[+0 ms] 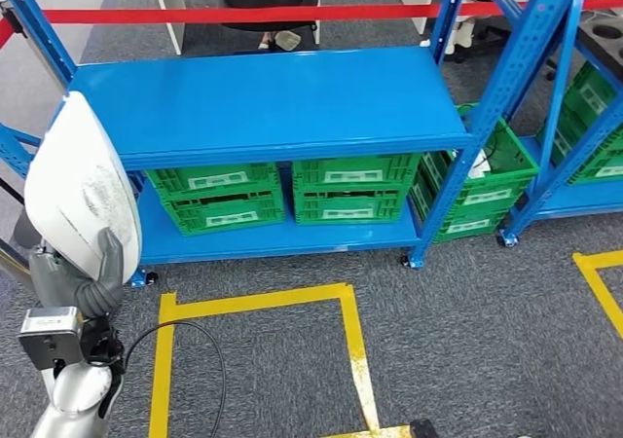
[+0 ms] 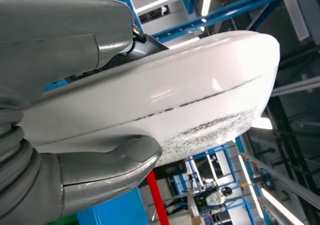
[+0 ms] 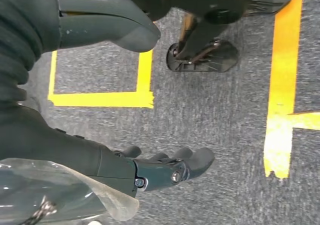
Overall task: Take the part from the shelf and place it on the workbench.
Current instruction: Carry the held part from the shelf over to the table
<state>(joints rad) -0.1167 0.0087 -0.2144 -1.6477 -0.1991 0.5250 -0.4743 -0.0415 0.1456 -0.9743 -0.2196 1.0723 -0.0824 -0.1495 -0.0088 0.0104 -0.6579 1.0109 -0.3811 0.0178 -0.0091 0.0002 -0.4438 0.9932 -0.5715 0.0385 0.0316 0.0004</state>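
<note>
The part is a white, rounded shell-like piece [image 1: 81, 190] with a scuffed grey patch. My left hand [image 1: 91, 277] grips it from below at the left edge of the head view, in front of the left end of the blue shelf [image 1: 272, 102]. In the left wrist view the white part [image 2: 181, 100] lies clamped between my thumb [image 2: 109, 167] and the fingers above it. My right hand [image 3: 94, 150] hangs over the grey carpet with its fingers stretched out and nothing in them.
The shelf's top board is bare. Green crates [image 1: 217, 195] [image 1: 351, 187] sit on its lower board, more green crates [image 1: 477, 180] to the right. Yellow tape [image 1: 352, 336] marks squares on the carpet. A red barrier tape [image 1: 242, 14] runs behind the shelf.
</note>
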